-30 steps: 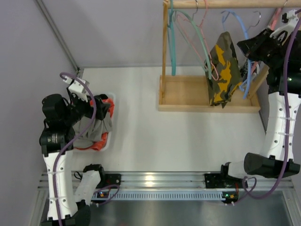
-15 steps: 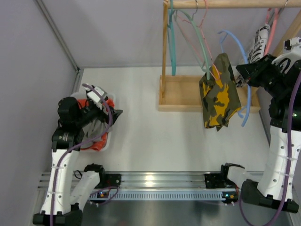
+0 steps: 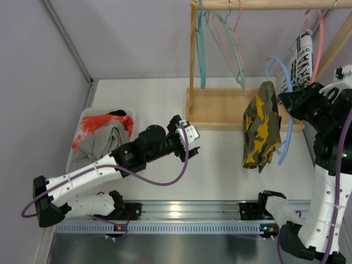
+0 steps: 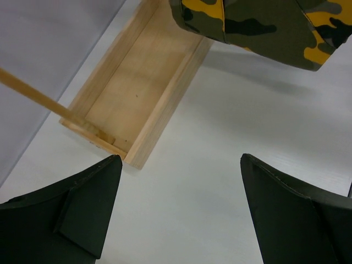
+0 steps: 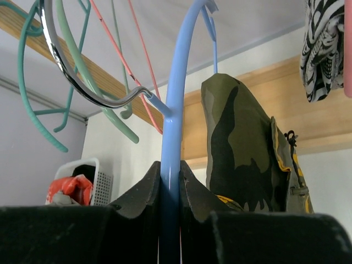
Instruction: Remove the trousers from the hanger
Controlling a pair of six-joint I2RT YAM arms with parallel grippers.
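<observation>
- Right tool (image 5: 170,165): we see it clenched on the stem of the blue hanger (image 5: 175,93), one jaw pressed to each side.
- Camouflage trousers (image 3: 259,132): draped over that hanger, hanging before the right end of the wooden rack base (image 3: 220,107), above the table (image 3: 159,104).
- Left tool (image 4: 180,165): released, jaws wide, stretched out well above the table and well apart from the camouflage trousers. In its wrist view the rack base lies ahead to the left and the trousers' lower edge shows at the top.
- Grey trousers (image 3: 104,140): we find them in the white basket (image 3: 102,110) at the table's left, touching a red-orange and white garment (image 3: 91,125).
- Surroundings: green hangers (image 3: 201,49) on the rail (image 3: 264,4) left of the blue one; a black-and-white patterned garment (image 3: 301,58) just to its right.
</observation>
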